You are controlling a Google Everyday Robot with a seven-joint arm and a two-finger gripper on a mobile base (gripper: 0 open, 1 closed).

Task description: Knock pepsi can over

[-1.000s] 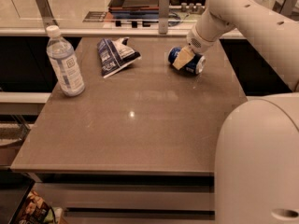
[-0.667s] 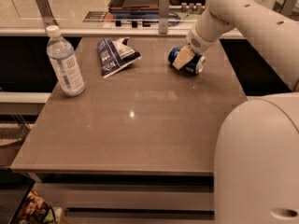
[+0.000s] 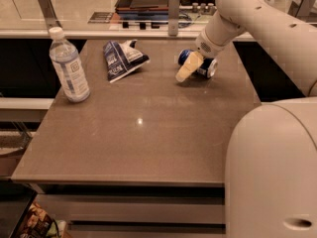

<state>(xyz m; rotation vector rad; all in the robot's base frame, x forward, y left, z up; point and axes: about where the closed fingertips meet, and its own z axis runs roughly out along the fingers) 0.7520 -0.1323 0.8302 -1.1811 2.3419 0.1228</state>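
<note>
The pepsi can [image 3: 207, 69] lies on its side at the far right of the brown counter [image 3: 148, 133], its silver end turned to the right and its dark blue body running off to the left. The gripper [image 3: 187, 68] is down at the can, its pale yellowish tip tilted toward the near left and covering the middle of the can from this view, so blue shows on either side of it. Whether the gripper is apart or together cannot be told. The white arm [image 3: 247, 14] reaches in from the upper right, and the robot's white body [image 3: 272, 172] fills the near right corner. To the left of the can, and apart from it, a crumpled blue-and-white snack bag [image 3: 121, 58] lies flat on the far part of the counter. Further left, near the left edge, a clear water bottle [image 3: 69, 66] with a white cap stands upright.
</note>
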